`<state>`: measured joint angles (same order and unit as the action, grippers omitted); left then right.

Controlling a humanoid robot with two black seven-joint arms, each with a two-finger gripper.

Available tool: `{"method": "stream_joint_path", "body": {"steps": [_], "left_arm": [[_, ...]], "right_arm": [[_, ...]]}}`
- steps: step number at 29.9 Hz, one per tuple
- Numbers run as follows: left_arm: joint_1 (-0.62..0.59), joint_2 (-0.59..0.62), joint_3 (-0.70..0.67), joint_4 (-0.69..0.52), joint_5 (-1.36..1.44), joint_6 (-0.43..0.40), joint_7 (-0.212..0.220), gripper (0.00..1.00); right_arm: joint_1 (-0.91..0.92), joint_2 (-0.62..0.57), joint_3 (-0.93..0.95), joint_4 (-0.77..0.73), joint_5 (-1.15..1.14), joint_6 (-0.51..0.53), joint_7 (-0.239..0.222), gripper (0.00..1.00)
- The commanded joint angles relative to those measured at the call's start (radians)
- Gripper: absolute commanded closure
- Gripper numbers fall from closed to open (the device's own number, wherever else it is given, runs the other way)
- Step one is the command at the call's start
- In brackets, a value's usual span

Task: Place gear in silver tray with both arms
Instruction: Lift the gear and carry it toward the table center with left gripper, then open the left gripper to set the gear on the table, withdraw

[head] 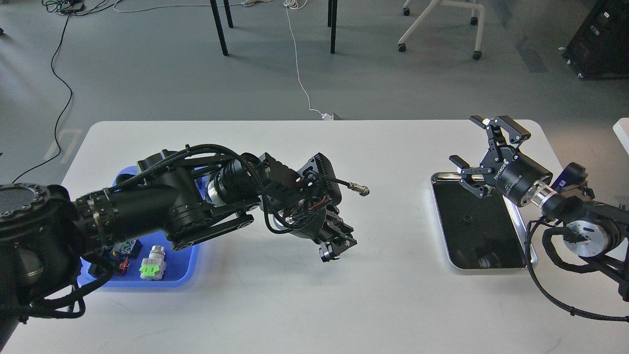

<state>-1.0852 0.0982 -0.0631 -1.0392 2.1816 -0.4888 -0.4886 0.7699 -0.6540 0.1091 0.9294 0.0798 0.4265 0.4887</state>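
A white rectangular table (304,295) carries a blue plastic tray (189,263) at left, mostly hidden under the black left arm (186,206), and the shiny rectangular silver tray (526,236) at right. The right gripper (484,157) hangs wide open over the silver tray's far rim. The left gripper (336,246) is nearly closed. A small grey-and-green part (154,264) lies in the blue tray.

Both arms are black and jointed, with braided black cables looping beside them, silver rings at the wrists, a ribbed black block and thin red wires near the left gripper (339,246), and white ROBOTIQ lettering on the right gripper (484,150).
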Motion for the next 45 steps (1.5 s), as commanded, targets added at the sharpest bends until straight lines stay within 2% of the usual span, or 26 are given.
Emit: {"method": "stream_joint_path", "body": {"steps": [1, 5, 19, 23, 25, 26, 35, 39, 41, 43, 45], "left_arm": [[0.001, -0.054, 0.005, 0.028, 0.0, 0.0, 0.0, 0.87], [0.001, -0.098, 0.015, 0.068, 0.0, 0.0, 0.0, 0.87], [0.01, -0.098, 0.051, 0.099, 0.0, 0.0, 0.0, 0.83], [0.01, -0.098, 0.049, 0.099, 0.0, 0.0, 0.0, 0.64], [0.01, -0.098, 0.049, 0.099, 0.0, 0.0, 0.0, 0.47], [0.01, -0.098, 0.049, 0.099, 0.0, 0.0, 0.0, 0.42], [-0.005, -0.098, 0.025, 0.079, 0.0, 0.0, 0.0, 0.25], [-0.041, -0.077, -0.053, 0.044, 0.0, 0.001, 0.0, 0.15], [-0.038, -0.034, -0.125, 0.027, -0.026, 0.022, 0.0, 0.1], [-0.032, 0.01, -0.191, 0.015, -0.21, 0.064, 0.0, 0.04], [-0.029, 0.087, -0.216, 0.01, -0.354, 0.12, 0.0, 0.03]], "right_arm": [[-0.003, -0.001, 0.0, 0.0, 0.0, 0.0, 0.0, 0.04], [-0.003, -0.001, 0.0, 0.0, 0.0, 0.0, 0.0, 0.04], [-0.004, -0.001, 0.0, 0.002, 0.0, 0.0, 0.0, 0.04], [-0.003, -0.001, 0.001, 0.002, 0.0, 0.0, 0.0, 0.04], [-0.003, -0.001, 0.001, 0.002, 0.0, 0.0, 0.0, 0.04], [-0.003, -0.001, 0.001, 0.002, 0.0, 0.0, 0.0, 0.04], [-0.003, -0.004, 0.006, 0.006, 0.0, 0.001, 0.0, 0.04], [0.005, -0.025, 0.004, 0.012, -0.002, 0.005, 0.0, 0.04], [0.011, -0.027, 0.0, 0.016, -0.005, 0.005, 0.0, 0.04], [0.017, -0.032, -0.002, 0.023, -0.035, 0.006, 0.0, 0.04], [0.025, -0.05, -0.003, 0.037, -0.099, 0.006, 0.0, 0.04]]}}
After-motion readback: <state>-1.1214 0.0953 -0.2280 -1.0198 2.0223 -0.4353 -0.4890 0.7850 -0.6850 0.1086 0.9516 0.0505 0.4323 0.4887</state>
